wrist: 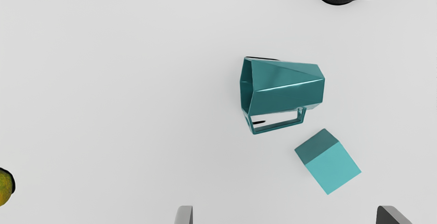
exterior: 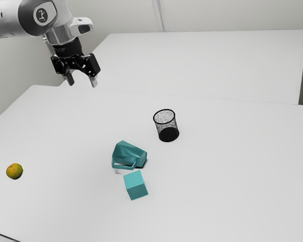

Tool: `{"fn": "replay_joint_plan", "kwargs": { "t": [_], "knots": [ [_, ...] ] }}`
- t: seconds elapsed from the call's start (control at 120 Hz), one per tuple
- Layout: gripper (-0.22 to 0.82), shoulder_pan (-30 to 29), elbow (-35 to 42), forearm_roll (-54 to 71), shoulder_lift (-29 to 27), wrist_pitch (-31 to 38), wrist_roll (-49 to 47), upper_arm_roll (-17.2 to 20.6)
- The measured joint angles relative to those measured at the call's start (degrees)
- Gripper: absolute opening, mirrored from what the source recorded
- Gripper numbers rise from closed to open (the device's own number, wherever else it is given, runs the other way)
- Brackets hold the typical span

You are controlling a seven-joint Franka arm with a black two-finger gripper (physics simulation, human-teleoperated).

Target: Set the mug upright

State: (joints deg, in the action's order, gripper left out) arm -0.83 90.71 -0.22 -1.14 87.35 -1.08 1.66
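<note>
My gripper [exterior: 82, 81] hangs at the exterior view's left, fingers wide apart, holding nothing. The mug [exterior: 129, 155] lies on its side; it could roll if nudged, or my descent could clip the cube [exterior: 136, 185] beside it. White table [exterior: 207, 201], pale walls [exterior: 232, 15].

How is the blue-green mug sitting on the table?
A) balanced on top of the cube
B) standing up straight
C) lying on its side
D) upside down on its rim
C: the mug lies on its side on the table, its open end facing sideways.
</note>
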Motion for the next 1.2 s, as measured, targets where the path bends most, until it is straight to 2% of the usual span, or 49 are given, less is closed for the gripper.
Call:
{"fn": "replay_joint_plan", "kwargs": {
  "t": [0.267,0.475,0.817,1.008,1.2],
  "knots": [
    [0.58,0.4,1.3,0.1,-0.9,0.5,0.0,-0.2],
    [0.58,-2.8,9.3,-3.2,-3.6,5.7,0.8,-0.4],
    [0.58,-4.9,23.8,-19.6,-5.3,19.5,7.1,-2.7],
    [0.58,-5.0,30.1,-32.3,-5.2,27.6,14.9,-4.6],
    [0.58,-7.3,36.5,-45.9,-5.0,33.3,24.7,-5.0]
  ]
}}
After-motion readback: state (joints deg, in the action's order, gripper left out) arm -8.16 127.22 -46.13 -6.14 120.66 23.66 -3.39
